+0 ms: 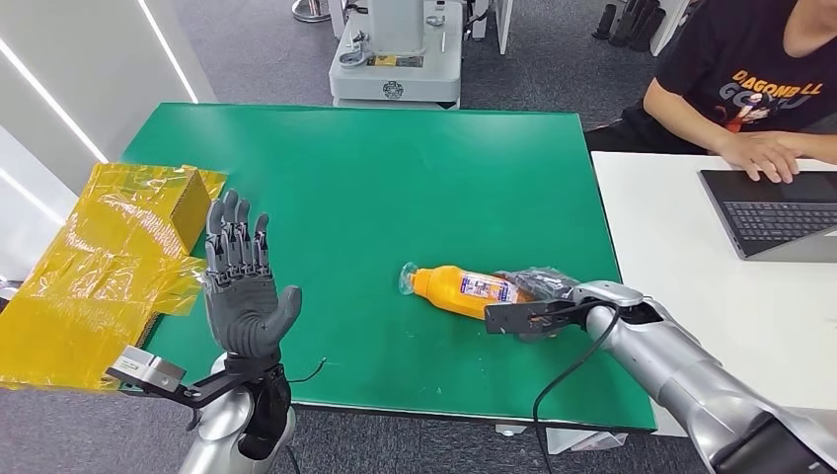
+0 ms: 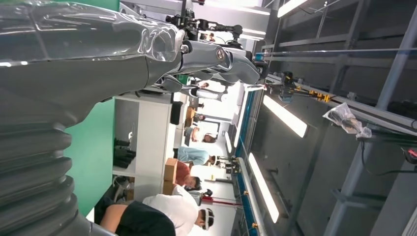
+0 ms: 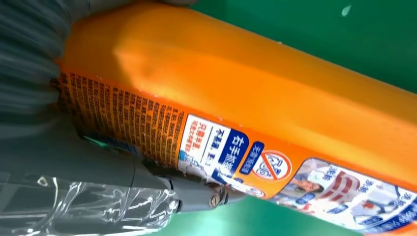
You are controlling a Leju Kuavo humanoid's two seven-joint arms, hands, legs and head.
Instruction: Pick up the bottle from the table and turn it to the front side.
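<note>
Bottle (image 1: 464,289): orange plastic, on its side, seen against the green table (image 1: 395,188), toward the near edge and right of the table's middle. You see its neck end, topped with a clear cap, pointing away from the right hand, and a white and blue printed label along its body. In the right wrist view the bottle (image 3: 255,93) lies close against the palm, small orange print and a blue and white label panel facing the camera, green surface behind it.

Right hand (image 1: 538,301): covered in clear plastic, closed around the bottle's base end; you can see a finger (image 3: 196,189) pressed on the label's edge. Whether the bottle is lifted or resting on the table cannot be told.

Left hand (image 1: 240,281): raised upright over the table's near left part, well apart from the bottle, palm toward the camera, fingers spread, holding nothing. In the left wrist view the left hand (image 2: 147,54) shows extended fingers under clear film.

Yellow plastic sheeting (image 1: 94,267): crumpled, lying over the table's left edge, with a yellow box (image 1: 192,207) among it.

White desk (image 1: 711,267): just beside the table's right edge, carrying a laptop (image 1: 775,212).

Person (image 1: 750,79): black printed shirt, seated behind the white desk, one hand at the laptop.
</note>
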